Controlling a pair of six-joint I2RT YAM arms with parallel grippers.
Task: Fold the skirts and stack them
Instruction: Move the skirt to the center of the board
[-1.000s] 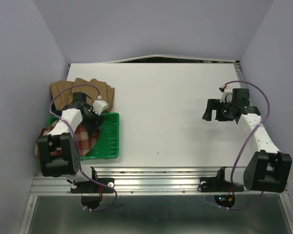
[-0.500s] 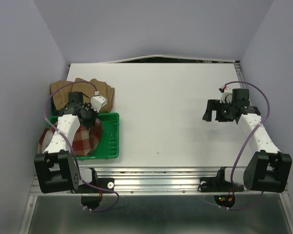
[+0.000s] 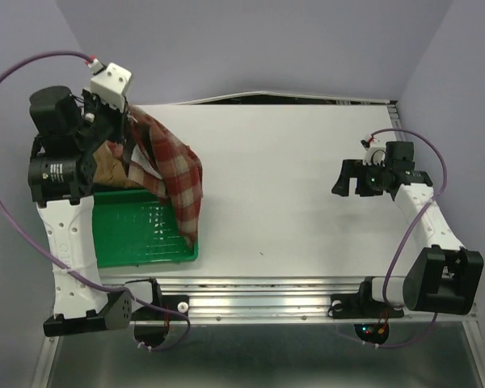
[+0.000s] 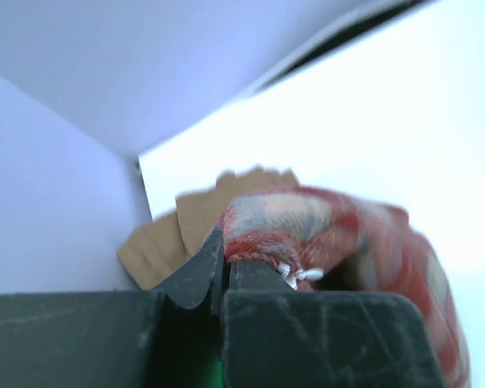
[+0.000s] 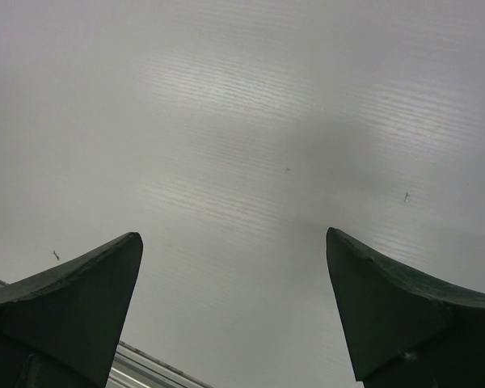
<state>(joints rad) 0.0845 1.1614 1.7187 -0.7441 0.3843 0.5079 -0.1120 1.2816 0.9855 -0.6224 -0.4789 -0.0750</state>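
Observation:
My left gripper [image 3: 129, 136] is raised high over the table's left side and is shut on an edge of the red-and-cream plaid skirt [image 3: 178, 174]. The skirt hangs down from it, its lower end draping over the right rim of the green tray [image 3: 137, 230]. In the left wrist view the jaws [image 4: 225, 259] pinch the plaid skirt's hem [image 4: 323, 222]. Tan-brown skirts [image 3: 107, 166] lie behind the tray against the left wall, also seen as tan cloth [image 4: 190, 222] beyond the jaws. My right gripper [image 3: 349, 179] hovers open over bare table at the right, its fingers [image 5: 81, 283] wide apart with nothing between them.
The purple walls stand close on the left, back and right. A metal rail [image 3: 259, 295] runs along the table's near edge. The left arm's purple cable [image 3: 16, 73] loops high beside the left wall.
The left gripper shut on the plaid skirt in the tray and rose, pulling the skirt up and out so that it hangs. The right arm has barely moved.

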